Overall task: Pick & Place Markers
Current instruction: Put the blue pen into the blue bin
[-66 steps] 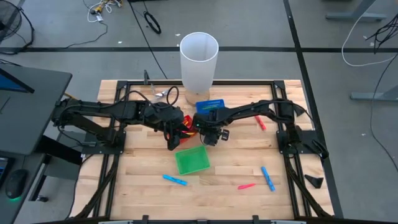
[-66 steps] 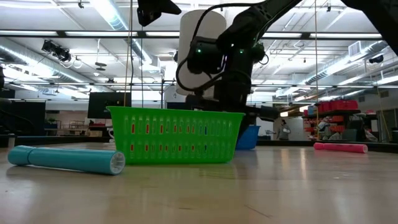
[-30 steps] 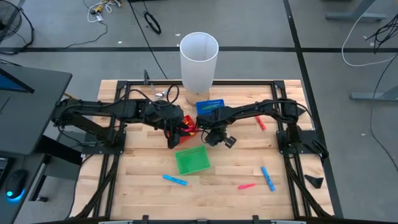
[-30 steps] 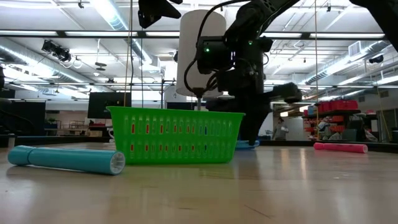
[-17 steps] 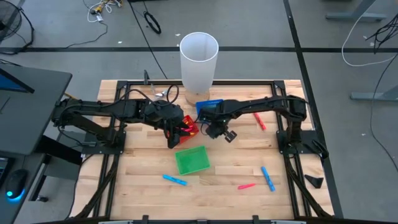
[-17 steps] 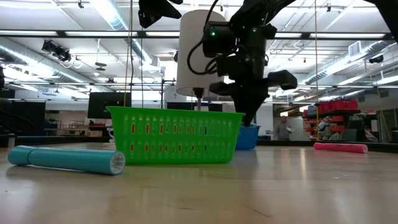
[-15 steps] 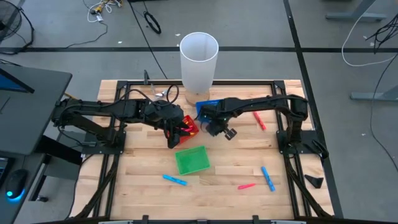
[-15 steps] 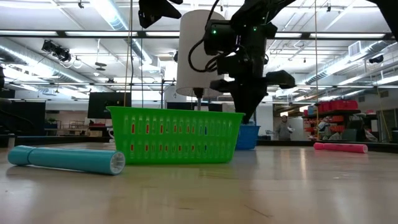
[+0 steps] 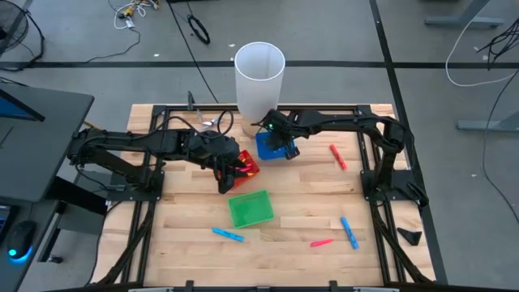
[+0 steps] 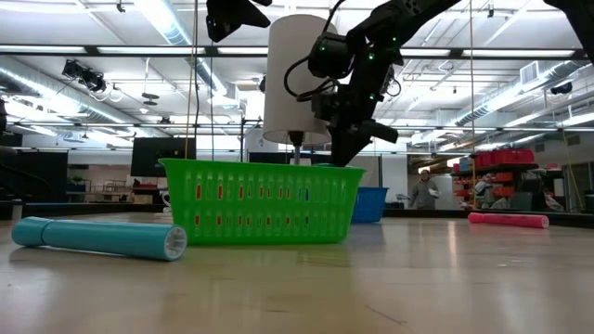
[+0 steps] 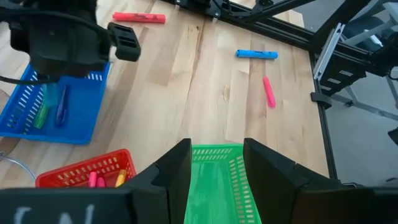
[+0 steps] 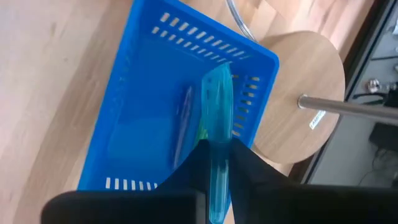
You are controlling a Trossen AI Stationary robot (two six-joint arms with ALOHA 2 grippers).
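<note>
A light blue marker [image 12: 217, 149] is pinched lengthwise between the right gripper [image 12: 216, 163] fingers, pointing over the blue basket [image 12: 149, 124], inside its rim. The left gripper [image 11: 216, 163] is held spread above the green basket [image 11: 219, 186].

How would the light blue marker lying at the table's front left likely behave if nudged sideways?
The light blue marker looks round-bodied and lies on its side on the bare wooden table, so it would probably roll. It looks straight and rigid, likely stiff plastic. Being thin and short, it is probably light.
</note>
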